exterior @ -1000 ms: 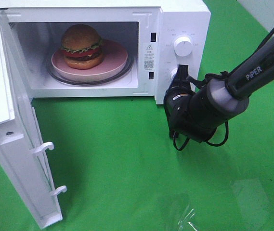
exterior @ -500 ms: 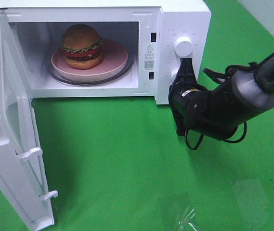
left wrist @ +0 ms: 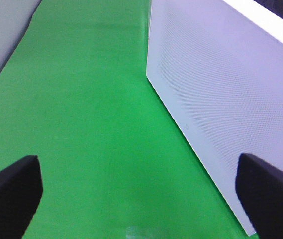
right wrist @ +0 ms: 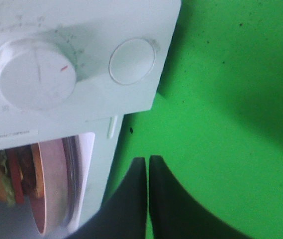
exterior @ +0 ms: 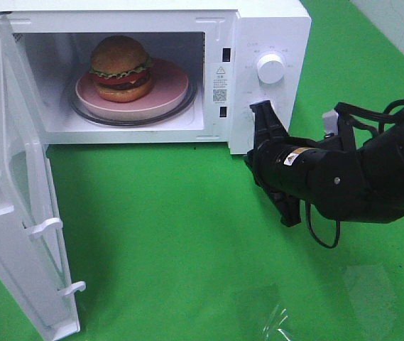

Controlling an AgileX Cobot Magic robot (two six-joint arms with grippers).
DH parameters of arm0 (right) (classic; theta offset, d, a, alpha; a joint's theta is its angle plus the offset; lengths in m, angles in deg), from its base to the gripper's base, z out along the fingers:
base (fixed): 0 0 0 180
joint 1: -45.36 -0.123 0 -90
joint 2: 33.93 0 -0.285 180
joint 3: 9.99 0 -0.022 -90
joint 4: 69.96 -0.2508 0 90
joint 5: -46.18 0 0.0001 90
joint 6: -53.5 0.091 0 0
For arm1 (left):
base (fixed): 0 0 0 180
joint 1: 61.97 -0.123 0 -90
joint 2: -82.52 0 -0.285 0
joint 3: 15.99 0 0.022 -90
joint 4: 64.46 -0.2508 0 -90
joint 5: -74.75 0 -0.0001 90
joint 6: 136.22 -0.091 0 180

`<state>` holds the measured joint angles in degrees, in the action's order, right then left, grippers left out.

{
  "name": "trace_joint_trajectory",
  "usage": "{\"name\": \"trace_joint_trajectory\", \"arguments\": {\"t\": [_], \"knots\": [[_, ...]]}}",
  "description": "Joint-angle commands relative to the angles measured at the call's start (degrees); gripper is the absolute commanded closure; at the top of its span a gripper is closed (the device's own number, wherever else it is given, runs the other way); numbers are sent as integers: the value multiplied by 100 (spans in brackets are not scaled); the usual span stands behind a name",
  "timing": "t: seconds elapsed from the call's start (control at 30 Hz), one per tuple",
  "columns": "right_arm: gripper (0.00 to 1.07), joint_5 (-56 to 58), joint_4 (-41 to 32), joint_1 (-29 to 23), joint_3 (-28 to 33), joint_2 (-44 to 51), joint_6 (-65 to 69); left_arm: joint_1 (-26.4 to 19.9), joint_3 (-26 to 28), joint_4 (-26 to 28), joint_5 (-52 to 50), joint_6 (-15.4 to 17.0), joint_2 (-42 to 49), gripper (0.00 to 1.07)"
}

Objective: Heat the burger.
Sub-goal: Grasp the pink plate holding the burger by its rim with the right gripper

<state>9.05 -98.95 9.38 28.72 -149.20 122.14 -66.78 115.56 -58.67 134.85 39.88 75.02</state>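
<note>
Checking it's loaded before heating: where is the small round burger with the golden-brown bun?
The burger sits on the pink round plate inside the open white microwave, at the upper left of the exterior high view.

Burger (exterior: 120,67) sitting on plate (exterior: 170,89) inside microwave (exterior: 258,28), toward the plate's left. Door (exterior: 17,213) standing out at left (hinged that side). Right gripper (exterior: 264,114) hanging before the panel, below knob (exterior: 270,67).

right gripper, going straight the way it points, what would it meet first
Likely the microwave's control panel, near the round button beside the dial; the right gripper points there, but depth is unclear.
</note>
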Motion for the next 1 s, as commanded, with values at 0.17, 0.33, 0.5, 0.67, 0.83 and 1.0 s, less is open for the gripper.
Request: {"name": "trace_joint_trajectory", "arguments": {"t": [0.17,0.33,0.5,0.67,0.83,1.0], "knots": [[103,1071,751,-23,57,659,-1341,-11,-17,11,-40,11,115,9],[102,1874,854,-23,57,1020,-2441,-11,-17,11,-40,11,115,9],[101,2624,882,-23,52,1226,-3421,-11,-17,11,-40,11,115,9],[100,3501,882,-23,34,1432,-4188,-11,-17,11,-40,11,115,9],[98,4148,905,-23,34,1667,-4916,-11,-17,11,-40,11,115,9],[89,4801,928,-23,34,1937,-5901,-11,-17,11,-40,11,115,9]]}}
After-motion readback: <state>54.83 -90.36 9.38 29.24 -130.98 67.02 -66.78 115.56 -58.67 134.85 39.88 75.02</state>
